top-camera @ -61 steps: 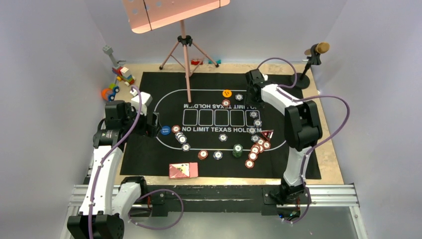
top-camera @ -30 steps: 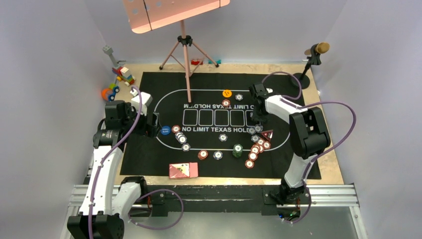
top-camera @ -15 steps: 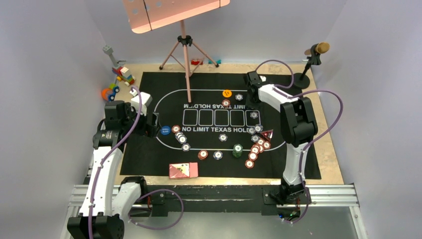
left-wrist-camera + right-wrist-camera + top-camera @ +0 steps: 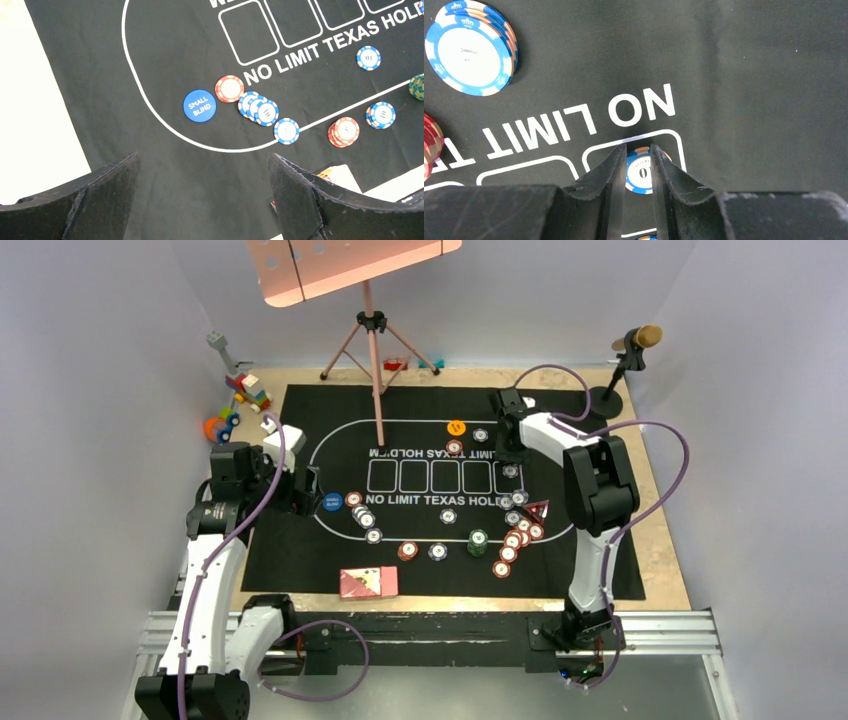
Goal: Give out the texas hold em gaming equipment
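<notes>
The right gripper (image 4: 638,150) hovers with its jaws pinched to a slit, holding nothing. Seen through the slit, a blue-rimmed chip (image 4: 640,176) lies flat on the black mat (image 4: 764,75), with a chip stack (image 4: 470,47) at ten o'clock. The left gripper (image 4: 204,159) gapes wide, with the blue small-blind disc (image 4: 199,105) and a red chip (image 4: 229,88) at twelve o'clock

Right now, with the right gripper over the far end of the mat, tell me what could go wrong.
1. The right gripper points at a blue-and-white chip lying flat in a card outline, jaws almost closed. Lowered like this, it would likely shove the chip rather than grip it.
2. The crowded chip cluster at the mat's right end lies beside the right arm. A low sweep back could scatter it.
</notes>
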Tool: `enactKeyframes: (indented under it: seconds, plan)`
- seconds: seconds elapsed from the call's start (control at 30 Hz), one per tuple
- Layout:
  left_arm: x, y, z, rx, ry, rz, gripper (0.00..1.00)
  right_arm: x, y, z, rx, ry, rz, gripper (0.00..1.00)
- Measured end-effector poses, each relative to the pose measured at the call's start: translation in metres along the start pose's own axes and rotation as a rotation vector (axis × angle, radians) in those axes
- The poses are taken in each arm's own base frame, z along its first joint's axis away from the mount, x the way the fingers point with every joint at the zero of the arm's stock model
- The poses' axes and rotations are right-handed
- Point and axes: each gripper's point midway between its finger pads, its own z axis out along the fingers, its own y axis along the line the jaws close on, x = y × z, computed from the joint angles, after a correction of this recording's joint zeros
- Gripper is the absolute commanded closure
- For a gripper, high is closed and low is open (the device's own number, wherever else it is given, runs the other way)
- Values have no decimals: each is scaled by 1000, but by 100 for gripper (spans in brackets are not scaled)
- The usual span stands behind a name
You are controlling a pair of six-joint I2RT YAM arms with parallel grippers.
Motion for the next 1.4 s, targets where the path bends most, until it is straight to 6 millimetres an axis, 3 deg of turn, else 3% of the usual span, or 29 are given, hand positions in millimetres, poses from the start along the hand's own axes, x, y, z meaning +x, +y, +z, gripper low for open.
enactKeyframes:
  seconds: [0.17, 0.67, 1.0, 1.1, 1.2, 1.4]
  plan:
    - [0, 0, 0, 0, -1, 1, 0, 10, -6, -4, -2, 1, 1, 74]
    - [-1, 0, -1, 0, -5, 3, 0, 81, -34, -36, -12, 65, -37, 76]
    - [-1, 0, -1, -1, -5, 10, 0, 89, -39, -48, 10, 94, -58, 73]
    - [-1, 0, -1, -1, -7, 10, 0, 74, -21, -65, -12, 49, -87, 65]
    - [-1, 0, -1, -1, -7, 11, 0, 60, 6, -94, -92, -26, -114, 51]
    - [-1, 0, -1, -1, -7, 10, 0, 59, 46, -175, -313, -168, -186, 35]
